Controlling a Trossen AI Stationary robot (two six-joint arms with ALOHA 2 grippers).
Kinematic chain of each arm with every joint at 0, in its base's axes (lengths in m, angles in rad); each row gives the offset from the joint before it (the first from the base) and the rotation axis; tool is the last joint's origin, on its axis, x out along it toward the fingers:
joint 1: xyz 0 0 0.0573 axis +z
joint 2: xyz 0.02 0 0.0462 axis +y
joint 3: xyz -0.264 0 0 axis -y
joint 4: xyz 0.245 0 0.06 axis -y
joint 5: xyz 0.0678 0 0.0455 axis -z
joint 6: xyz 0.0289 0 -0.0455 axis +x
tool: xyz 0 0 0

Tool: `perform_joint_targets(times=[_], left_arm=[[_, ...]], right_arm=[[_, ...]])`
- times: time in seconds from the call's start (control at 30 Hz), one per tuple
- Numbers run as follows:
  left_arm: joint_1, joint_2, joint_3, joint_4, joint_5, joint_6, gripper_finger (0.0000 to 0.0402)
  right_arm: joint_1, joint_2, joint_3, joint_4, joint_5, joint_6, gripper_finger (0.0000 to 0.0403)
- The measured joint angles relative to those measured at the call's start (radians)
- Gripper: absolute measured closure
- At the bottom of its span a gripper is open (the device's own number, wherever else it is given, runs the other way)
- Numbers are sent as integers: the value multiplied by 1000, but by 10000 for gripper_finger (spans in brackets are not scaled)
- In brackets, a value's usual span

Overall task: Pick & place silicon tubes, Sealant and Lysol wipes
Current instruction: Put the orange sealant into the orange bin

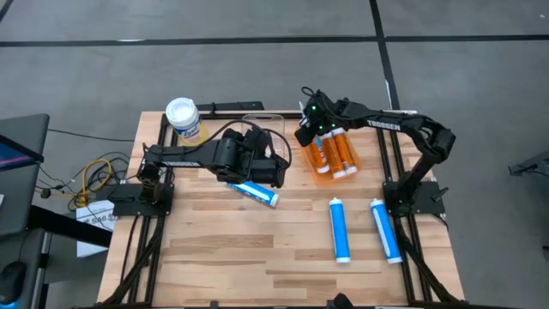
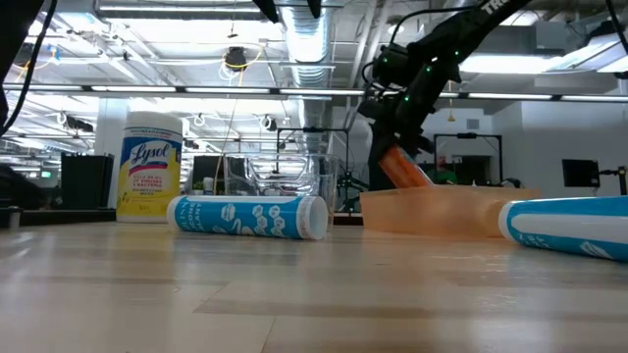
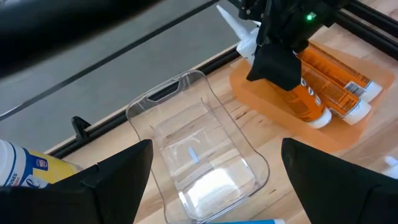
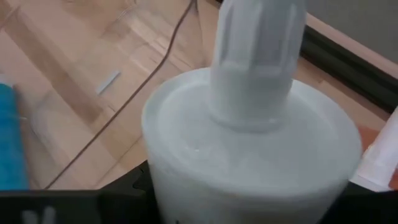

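My right gripper [image 1: 307,130] is letting go of an orange sealant tube [image 3: 306,99] over the orange tray [image 1: 319,176] at the table's far right. Two more orange tubes [image 1: 343,153] lie in the tray. My left gripper [image 1: 276,168] is open and empty, just near of the clear plastic bin [image 1: 261,127], which shows between its fingers in the left wrist view [image 3: 199,155]. A blue silicone tube [image 1: 257,192] lies on its side on the table right by the left gripper. The Lysol wipes [image 1: 184,119] stand upright at the far left. My right gripper is opening around the orange tube near its white nozzle end [image 4: 255,155], the fingers across the tube and coming from above. The tube hangs tilted, nozzle end [image 3: 239,37] up, and its lower end [image 2: 417,178] reaches down into the orange tray beside the other tubes.
Two more blue tubes [image 1: 340,228] [image 1: 385,229] lie side by side on the table's right near part. Dark frame rails [image 1: 390,163] run along the table's edges. Bare wood lies at the near left [image 1: 206,257].
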Motion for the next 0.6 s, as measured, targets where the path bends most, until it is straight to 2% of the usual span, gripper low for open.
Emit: perform_joint_targets(times=[0.37, 0.6], left_arm=[[-1, 0, 0, 0, 1, 3, 53], [-14, 0, 0, 0, 8, 4, 53]], right_arm=[[-1, 0, 0, -51, 0, 24, 193], [1, 0, -1, -79, 25, 20, 172]])
